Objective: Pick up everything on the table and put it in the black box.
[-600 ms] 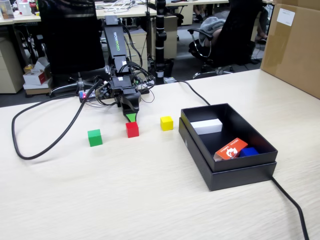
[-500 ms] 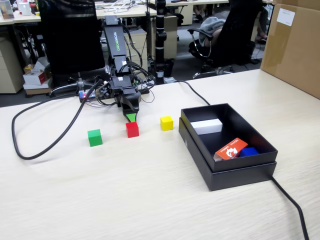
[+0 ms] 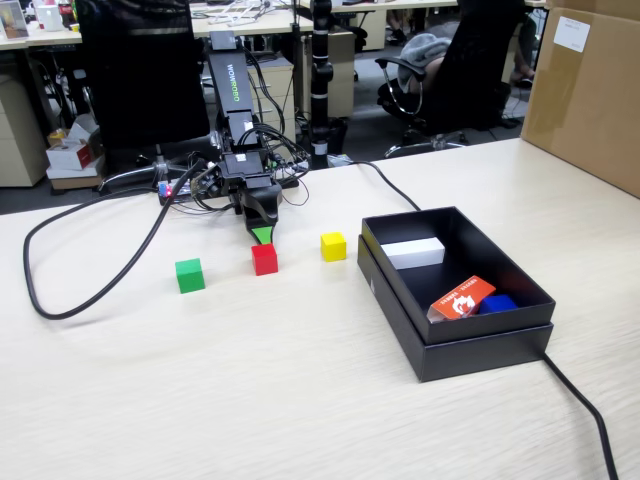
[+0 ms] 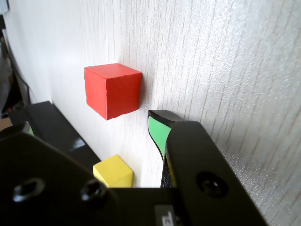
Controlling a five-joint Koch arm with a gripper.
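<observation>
Red cube (image 4: 113,90) on desk (image 3: 300,380): likely light, rigid, smooth; best pinched across opposite flat faces. Tool (image 4: 157,136) just beside it; spread or pressed together, cannot tell.

Green cube (image 3: 190,275), red cube (image 3: 264,259), yellow cube (image 3: 333,246), seemingly matte black box (image 3: 480,350).

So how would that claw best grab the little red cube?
Probably by two opposite flat side faces of the red cube, coming down from above: it sits flat on the table, with clear space between it and the green cube and yellow cube. The gripper hangs right behind it.
</observation>
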